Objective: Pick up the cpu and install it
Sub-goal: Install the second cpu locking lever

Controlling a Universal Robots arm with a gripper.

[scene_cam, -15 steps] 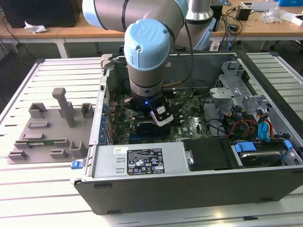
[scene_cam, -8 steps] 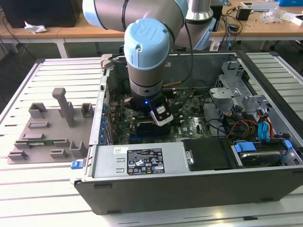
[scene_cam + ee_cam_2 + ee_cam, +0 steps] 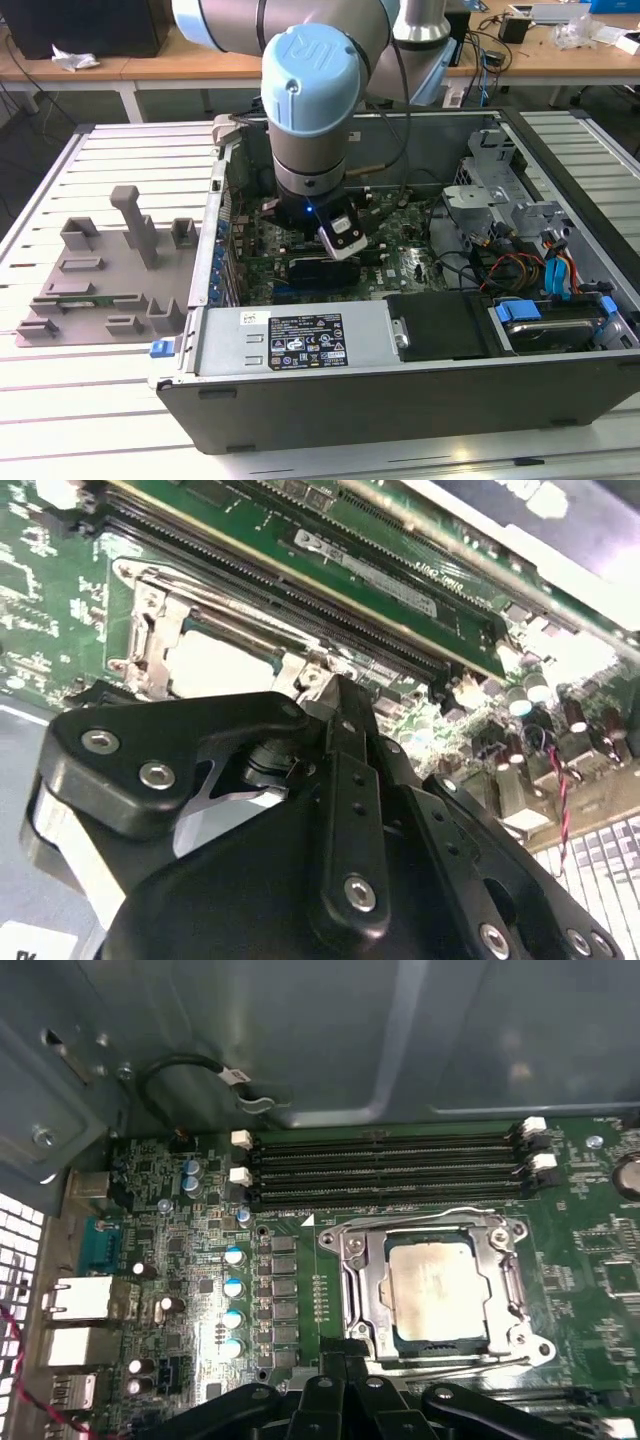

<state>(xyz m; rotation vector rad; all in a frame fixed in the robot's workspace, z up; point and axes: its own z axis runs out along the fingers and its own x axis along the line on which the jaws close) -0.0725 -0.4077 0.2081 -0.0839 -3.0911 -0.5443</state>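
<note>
The cpu (image 3: 437, 1288), a silver-grey square chip, lies flat inside the metal-edged socket frame (image 3: 345, 1280) on the green motherboard. It also appears in the second wrist view as the pale cpu (image 3: 215, 665) within the socket. My gripper (image 3: 343, 1362) hovers just off the socket's edge, beside the chip and apart from it. Its black fingers (image 3: 340, 730) are shut together with nothing between them. In the exterior view the arm's wrist (image 3: 305, 150) reaches down into the open computer case (image 3: 300, 345).
Memory slots (image 3: 385, 1170) run alongside the socket, and capacitors (image 3: 233, 1285) and rear ports (image 3: 85, 1300) flank it. A grey moulded tray (image 3: 100, 270) with upright posts lies outside the case on the exterior view's left. Cables and drive bays (image 3: 540, 270) crowd the case's right.
</note>
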